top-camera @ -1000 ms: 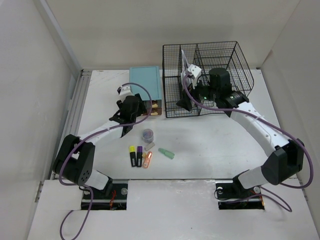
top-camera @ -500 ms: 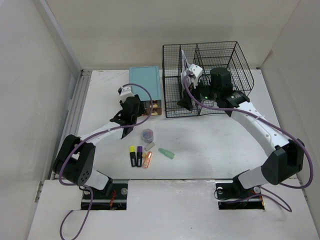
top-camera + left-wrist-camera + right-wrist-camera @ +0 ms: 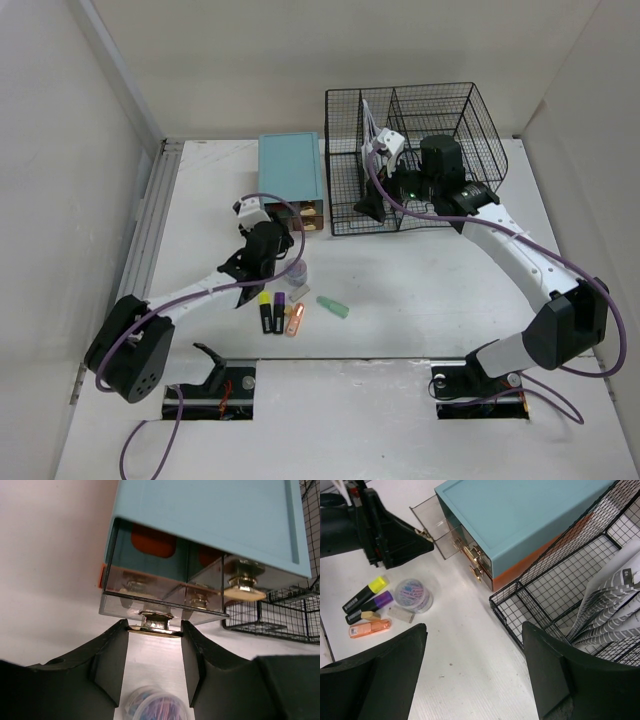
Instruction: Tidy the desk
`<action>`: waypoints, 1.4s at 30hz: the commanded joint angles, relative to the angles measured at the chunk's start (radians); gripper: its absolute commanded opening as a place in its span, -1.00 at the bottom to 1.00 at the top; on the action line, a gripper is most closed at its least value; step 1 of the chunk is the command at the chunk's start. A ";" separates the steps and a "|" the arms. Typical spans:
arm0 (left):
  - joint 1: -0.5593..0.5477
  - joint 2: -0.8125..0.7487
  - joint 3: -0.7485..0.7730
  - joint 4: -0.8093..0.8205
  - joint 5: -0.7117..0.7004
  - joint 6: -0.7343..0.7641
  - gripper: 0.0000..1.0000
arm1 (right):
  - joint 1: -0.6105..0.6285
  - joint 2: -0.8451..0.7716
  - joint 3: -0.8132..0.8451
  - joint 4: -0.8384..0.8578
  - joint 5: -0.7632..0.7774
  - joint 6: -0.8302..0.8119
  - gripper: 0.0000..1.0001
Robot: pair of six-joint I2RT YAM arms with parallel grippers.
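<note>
Left fingers (image 3: 107, 665) pinch the gold knob (image 3: 154, 628) of a clear drawer (image 3: 150, 592); right fingers (image 3: 385, 670) stand wide open, empty. The counter (image 3: 430, 290) has its rail (image 3: 150, 220) running near to far.

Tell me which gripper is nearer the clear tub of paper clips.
Left. The left gripper grips the drawer knob with the tub right beside it. The right gripper hangs open farther off, by the wire rack.
</note>
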 commanded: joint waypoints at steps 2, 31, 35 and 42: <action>-0.072 -0.082 -0.071 -0.074 0.049 -0.092 -0.59 | -0.006 -0.022 -0.006 0.032 -0.032 0.005 0.63; -0.216 -0.718 0.025 -0.514 -0.151 -0.178 -0.35 | 0.174 0.075 0.066 -0.103 0.054 -0.139 0.74; -0.216 -0.852 0.111 -0.629 -0.274 -0.167 -0.73 | 0.299 0.098 0.027 -0.048 0.104 -0.148 0.05; -0.216 -1.002 0.167 -0.717 -0.322 -0.167 -0.76 | 0.412 0.255 0.037 0.020 0.203 -0.136 0.49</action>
